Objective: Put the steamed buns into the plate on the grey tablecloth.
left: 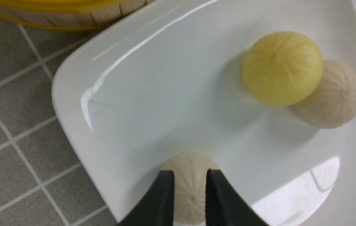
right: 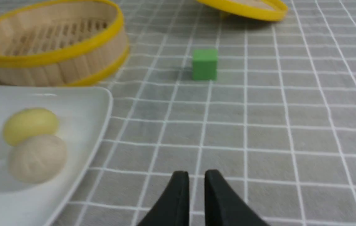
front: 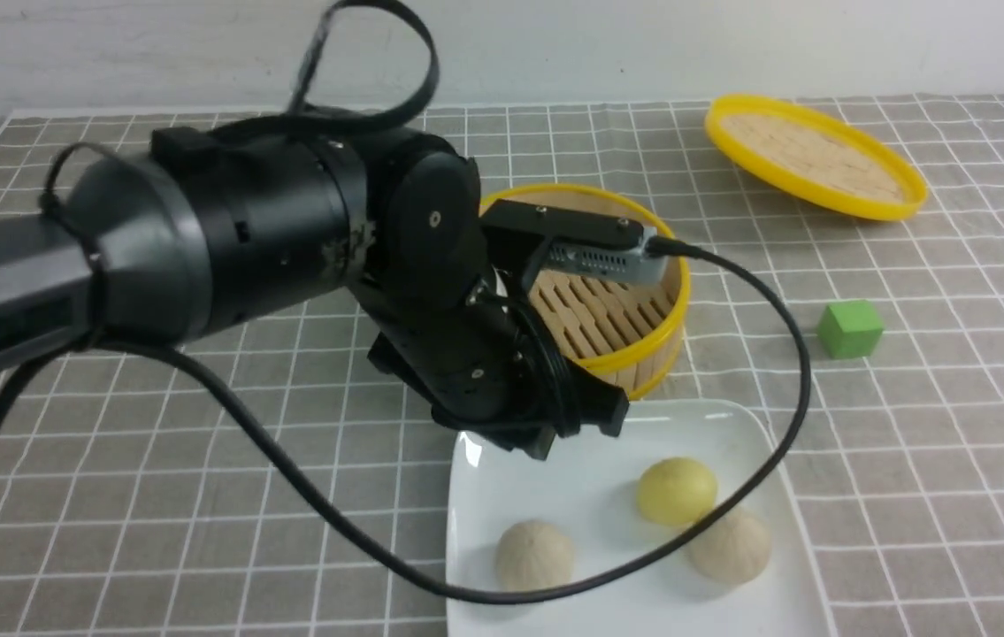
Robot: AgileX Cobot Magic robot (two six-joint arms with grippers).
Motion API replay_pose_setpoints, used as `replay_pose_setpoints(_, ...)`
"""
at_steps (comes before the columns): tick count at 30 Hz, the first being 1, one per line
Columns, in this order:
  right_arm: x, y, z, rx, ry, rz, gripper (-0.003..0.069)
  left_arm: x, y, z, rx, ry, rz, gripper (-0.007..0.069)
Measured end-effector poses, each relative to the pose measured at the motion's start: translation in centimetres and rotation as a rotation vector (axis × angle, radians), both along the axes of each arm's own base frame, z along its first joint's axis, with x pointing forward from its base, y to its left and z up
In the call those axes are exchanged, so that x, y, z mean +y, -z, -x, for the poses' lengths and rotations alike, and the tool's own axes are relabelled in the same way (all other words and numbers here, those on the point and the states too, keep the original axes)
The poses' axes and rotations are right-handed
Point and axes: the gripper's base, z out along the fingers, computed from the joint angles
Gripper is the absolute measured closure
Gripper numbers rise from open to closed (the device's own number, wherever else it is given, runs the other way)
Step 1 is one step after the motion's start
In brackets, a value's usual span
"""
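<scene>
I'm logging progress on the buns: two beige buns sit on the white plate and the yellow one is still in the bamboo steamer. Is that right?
Not quite. The yellow bun is also on the plate, beside the two beige buns. The front view shows the bamboo steamer empty.

A round bamboo steamer basket (front: 621,305) with yellow rims stands near the middle of the frame, and its slatted floor is bare. Its yellow-rimmed lid (front: 813,166) lies tilted at the upper right. A small green cube (front: 850,328) sits at the right, apart from both.
</scene>
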Motion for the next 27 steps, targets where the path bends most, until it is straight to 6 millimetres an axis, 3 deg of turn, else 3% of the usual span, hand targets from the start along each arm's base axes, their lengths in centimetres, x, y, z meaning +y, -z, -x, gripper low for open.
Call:
replay_pose_setpoints(3,-0.4,1.3,-0.1,0.043,0.048,0.042,0.0554,1.1,-2.6,0.7,-0.088,0.012,0.014,0.0497)
replay_pose_setpoints(9,-0.6,1.3,-0.2,0.010,0.095,0.055,0.0546,4.3,-8.0,3.1,-0.261,0.025,0.012,0.0610)
replay_pose_setpoints(13,-0.8,1.3,-0.2,0.009,0.123,0.059,0.0542,7.4,-11.7,6.3,-0.308,-0.022,0.053,0.0622)
replay_pose_setpoints(15,-0.8,1.3,-0.3,0.009,0.130,0.060,0.0540,10.2,-14.3,9.2,-0.360,-0.045,0.085,0.0622)
replay_pose_setpoints(16,-0.8,1.3,-0.3,0.009,0.132,0.060,0.0540,10.2,-14.3,9.2,-0.357,-0.045,0.079,0.0622)
replay_pose_setpoints(18,-0.9,1.3,-0.3,0.009,0.133,0.061,0.0537,13.7,-16.4,12.6,-0.429,-0.089,0.111,0.0622)
replay_pose_setpoints(21,-0.9,1.3,-0.3,0.008,0.133,0.062,0.0532,17.0,-16.1,16.1,-0.464,-0.172,0.195,0.0622)
replay_pose_setpoints(24,-0.9,1.3,-0.3,0.008,0.133,0.062,0.0528,19.0,-12.9,18.4,-0.507,-0.221,0.305,0.0622)
replay_pose_setpoints(27,-0.9,1.3,-0.3,0.008,0.133,0.062,0.0526,19.3,-9.0,19.0,-0.569,-0.237,0.434,0.0622)
